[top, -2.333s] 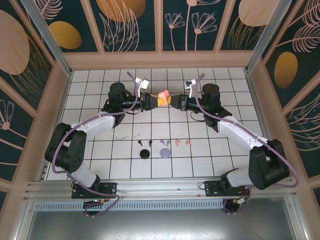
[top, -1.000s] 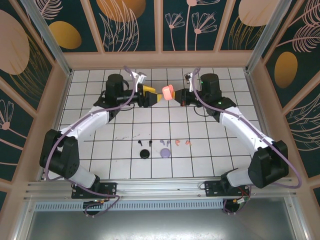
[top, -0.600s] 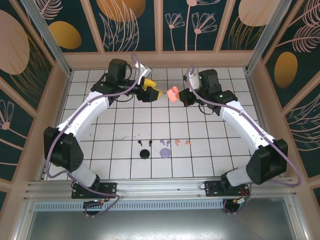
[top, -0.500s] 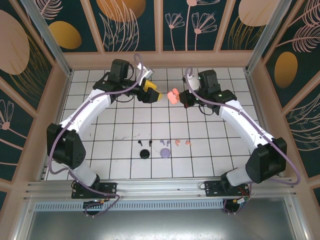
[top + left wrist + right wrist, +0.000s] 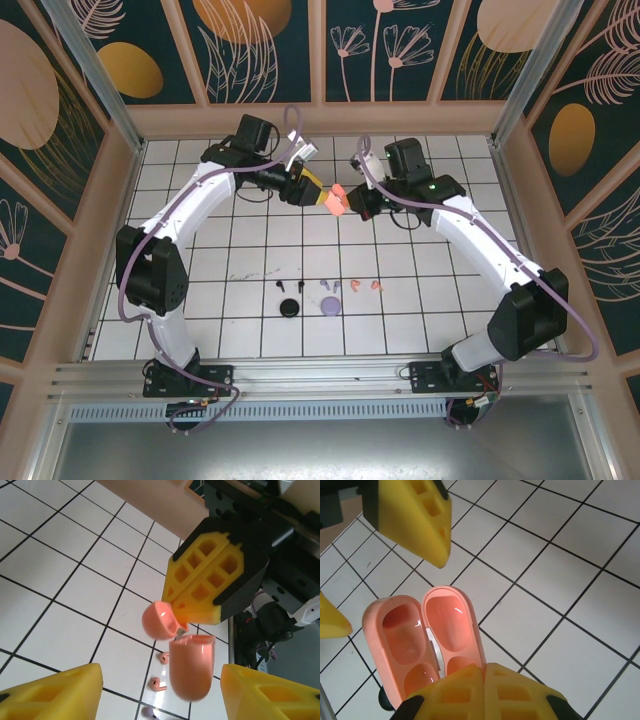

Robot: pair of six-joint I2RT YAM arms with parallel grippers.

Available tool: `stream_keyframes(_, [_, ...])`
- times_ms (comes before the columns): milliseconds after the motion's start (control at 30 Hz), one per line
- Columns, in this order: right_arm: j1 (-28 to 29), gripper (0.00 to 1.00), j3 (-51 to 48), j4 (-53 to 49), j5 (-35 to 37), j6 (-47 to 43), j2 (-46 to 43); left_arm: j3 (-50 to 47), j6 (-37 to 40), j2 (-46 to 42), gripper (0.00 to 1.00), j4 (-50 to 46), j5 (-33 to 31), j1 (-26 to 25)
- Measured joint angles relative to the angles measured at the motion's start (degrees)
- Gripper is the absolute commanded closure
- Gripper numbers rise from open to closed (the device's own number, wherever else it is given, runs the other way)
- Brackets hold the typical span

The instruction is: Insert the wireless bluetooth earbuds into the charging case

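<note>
The salmon-pink charging case (image 5: 335, 198) hangs open above the far middle of the table. My right gripper (image 5: 349, 198) (image 5: 484, 669) is shut on the rim of one half of the case (image 5: 451, 622). In the left wrist view the case body (image 5: 191, 667) hangs between my left gripper's (image 5: 160, 680) (image 5: 316, 190) yellow fingers (image 5: 55, 692), which stand open on either side without touching it. The earbuds lie in a row on the tiles: black (image 5: 281, 287), lilac (image 5: 324, 286) and pink (image 5: 376, 288) (image 5: 158, 684).
A black case (image 5: 289, 307) and a lilac case (image 5: 329, 305) lie just in front of the earbud row. Wooden walls (image 5: 120, 190) ring the white tiled table. Both arms arch over the far half.
The left gripper has swung in toward the pink case and its jaws have widened around the body. The right gripper has carried the case slightly left and lower.
</note>
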Motion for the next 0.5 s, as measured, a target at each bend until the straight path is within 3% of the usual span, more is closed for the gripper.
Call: stream_keyframes(500, [2.56, 1.00, 4.57, -2.56, -0.22, -1.33, 2.14, 0.20, 2.62, 0.09, 0.43, -2.14, 5.95, 0.00])
